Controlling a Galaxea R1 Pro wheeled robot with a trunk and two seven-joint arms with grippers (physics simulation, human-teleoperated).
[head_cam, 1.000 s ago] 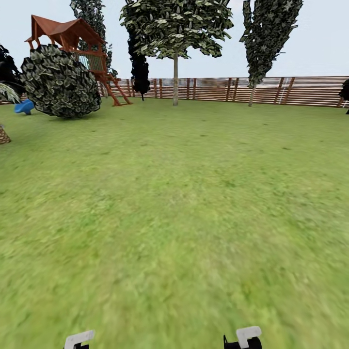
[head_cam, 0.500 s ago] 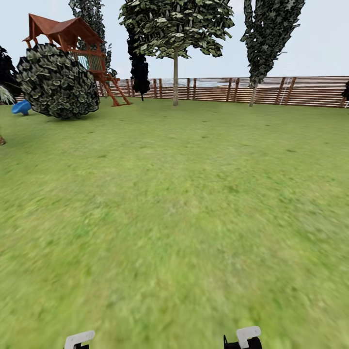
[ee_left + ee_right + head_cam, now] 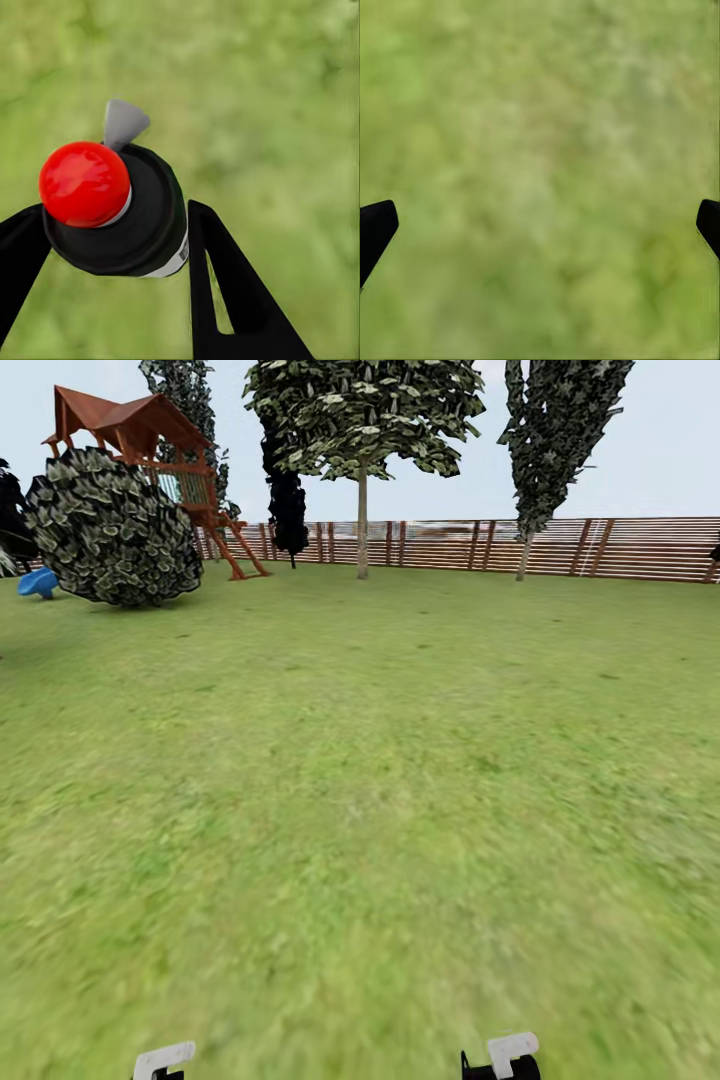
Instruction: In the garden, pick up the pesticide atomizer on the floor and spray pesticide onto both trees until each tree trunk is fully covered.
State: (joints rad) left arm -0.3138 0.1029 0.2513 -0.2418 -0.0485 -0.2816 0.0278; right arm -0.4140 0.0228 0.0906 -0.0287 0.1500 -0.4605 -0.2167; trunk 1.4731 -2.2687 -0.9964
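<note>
the left gripper [image 3: 112, 232] is clamped on the atomizer [image 3: 120, 214], a black can with a red round cap and a grey nozzle tip. one black finger [image 3: 225, 292] presses the can's side, the other touches the opposite side, and the can sits between them above blurred grass [image 3: 285, 90]. the right gripper [image 3: 540, 225] has its jaws spread wide, with just the two black fingertips [image 3: 375, 229] at the frame edges and nothing between them except grass.

from the head camera, the lawn [image 3: 380, 780] stretches ahead to a brown slat fence [image 3: 620, 548]. landmark: the pale-trunked tree [image 3: 362, 510] standing just in front of the fence. to its right, also near the fence, stands a second tall tree [image 3: 545, 450]. to its left is a dark narrow tree [image 3: 287, 500], then a red-brown wooden play tower [image 3: 150, 450], with a round leafy bush [image 3: 115, 525] in front of the tower. a blue object [image 3: 38, 582] lies beside the bush, on the side away from the landmark tree. white parts of both arms [image 3: 512, 1048] show at the near edge of the lawn.
</note>
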